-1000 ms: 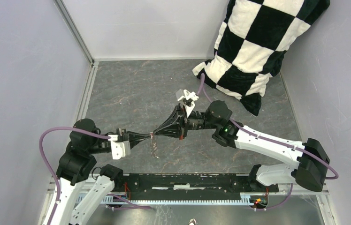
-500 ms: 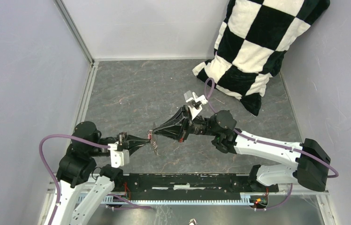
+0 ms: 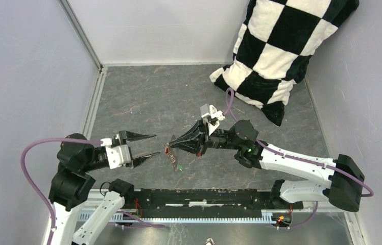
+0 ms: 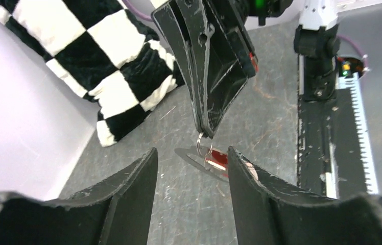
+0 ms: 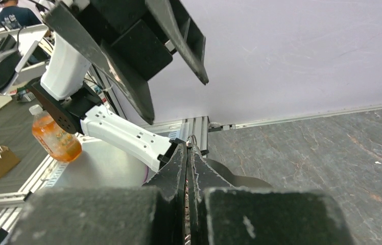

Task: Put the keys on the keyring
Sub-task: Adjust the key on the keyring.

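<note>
My right gripper (image 3: 171,146) is shut on the small wire ring (image 4: 204,145) of the keyring (image 3: 174,158), which hangs from its tip well above the grey floor. The red key (image 4: 217,157) lies against the grey loop, and a green key (image 3: 178,167) shows at the loop's lower end. My left gripper (image 3: 156,144) stands open a little to the left of the hanging keyring, holding nothing. In the left wrist view the ring and red key sit beyond the gap of the left gripper (image 4: 191,158). The right wrist view shows the right gripper (image 5: 188,149) pressed together with the ring (image 5: 193,138) peeking out.
A black-and-white checkered pillow (image 3: 281,51) leans in the back right corner. Grey walls close in the left, back and right sides. A black rail (image 3: 209,196) runs along the near edge between the arm bases. An orange bottle (image 5: 56,135) stands outside the cell.
My left gripper has let go of the keyring, opened and pulled back to the left. The right gripper stays shut on the ring and the keys now hang from it alone.
</note>
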### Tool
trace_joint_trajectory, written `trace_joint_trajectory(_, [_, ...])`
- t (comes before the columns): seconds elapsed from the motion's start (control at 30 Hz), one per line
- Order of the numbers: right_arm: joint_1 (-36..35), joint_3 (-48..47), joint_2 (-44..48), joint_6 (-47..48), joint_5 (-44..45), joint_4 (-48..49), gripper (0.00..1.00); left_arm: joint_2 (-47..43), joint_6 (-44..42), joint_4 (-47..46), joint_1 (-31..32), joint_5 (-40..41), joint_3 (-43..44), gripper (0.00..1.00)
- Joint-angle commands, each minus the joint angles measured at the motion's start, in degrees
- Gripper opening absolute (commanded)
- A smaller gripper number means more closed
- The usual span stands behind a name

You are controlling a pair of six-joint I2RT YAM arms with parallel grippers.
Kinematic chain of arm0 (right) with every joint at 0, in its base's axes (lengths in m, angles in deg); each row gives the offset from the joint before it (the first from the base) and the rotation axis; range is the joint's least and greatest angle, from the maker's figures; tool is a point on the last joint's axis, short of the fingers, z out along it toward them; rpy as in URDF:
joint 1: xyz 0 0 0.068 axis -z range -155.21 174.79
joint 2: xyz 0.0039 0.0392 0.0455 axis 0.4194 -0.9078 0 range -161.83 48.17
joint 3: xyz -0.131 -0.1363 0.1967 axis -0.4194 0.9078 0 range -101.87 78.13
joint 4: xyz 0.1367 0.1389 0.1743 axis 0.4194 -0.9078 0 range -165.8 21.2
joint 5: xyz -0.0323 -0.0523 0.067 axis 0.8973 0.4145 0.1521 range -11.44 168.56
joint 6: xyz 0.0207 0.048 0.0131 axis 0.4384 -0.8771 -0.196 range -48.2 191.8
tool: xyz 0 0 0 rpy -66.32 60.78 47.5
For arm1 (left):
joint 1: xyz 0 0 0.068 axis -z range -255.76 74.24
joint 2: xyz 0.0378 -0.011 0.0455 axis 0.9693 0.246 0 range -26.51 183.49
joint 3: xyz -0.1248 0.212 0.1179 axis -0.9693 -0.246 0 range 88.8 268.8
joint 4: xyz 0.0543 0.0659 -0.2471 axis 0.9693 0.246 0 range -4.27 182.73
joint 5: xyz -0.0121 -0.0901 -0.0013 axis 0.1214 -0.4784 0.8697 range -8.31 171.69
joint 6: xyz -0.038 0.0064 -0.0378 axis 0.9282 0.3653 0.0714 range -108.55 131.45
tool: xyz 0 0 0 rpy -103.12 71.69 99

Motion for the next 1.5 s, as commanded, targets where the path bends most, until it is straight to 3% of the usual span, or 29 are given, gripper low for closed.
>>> trace_joint_trajectory(0.0, [-0.1, -2.2, 1.7, 4.1, -2.2, 0.6, 0.0, 3.4, 11.4, -3.3, 0.1, -2.7, 0.9, 0.6])
trace_joint_trajectory(0.23, [-0.1, -2.6, 1.8, 4.4, -3.7, 2.0, 0.0, 7.5, 10.3, -2.2, 0.1, -5.9, -0.3, 0.53])
trace_joint_trajectory(0.67, [-0.1, -1.7, 2.0, 3.1, -3.0, 6.0, 0.0, 9.0, 7.0, 2.0, 0.1, -9.7, 1.6, 0.25])
trace_joint_trajectory(0.87, [-0.1, -3.1, 1.2, 3.5, -3.5, 3.6, 0.0, 9.1, 7.0, 1.0, 0.2, -10.1, 1.8, 0.02])
trace_joint_trajectory(1.0, [0.0, -9.5, 2.1, 12.2, -2.6, -14.7, 0.32, 9.1, 5.9, 1.4, 0.1, -8.6, 2.0, 0.02])
trace_joint_trajectory(1.1, [0.1, -17.2, 1.4, 20.7, -2.0, -31.8, 0.43, 9.2, 4.2, 2.2, 0.1, -7.6, 2.0, 0.02])
trace_joint_trajectory(1.27, [0.1, -31.5, -3.9, 31.7, -2.8, -56.5, 0.38, 9.8, 3.1, 2.4, 0.1, -5.6, 1.6, 0.02])
trace_joint_trajectory(1.47, [0.1, -40.8, -9.0, 37.1, -3.6, -68.5, 0.34, 10.4, 2.1, 2.6, 0.1, -5.3, 1.2, 0.02])
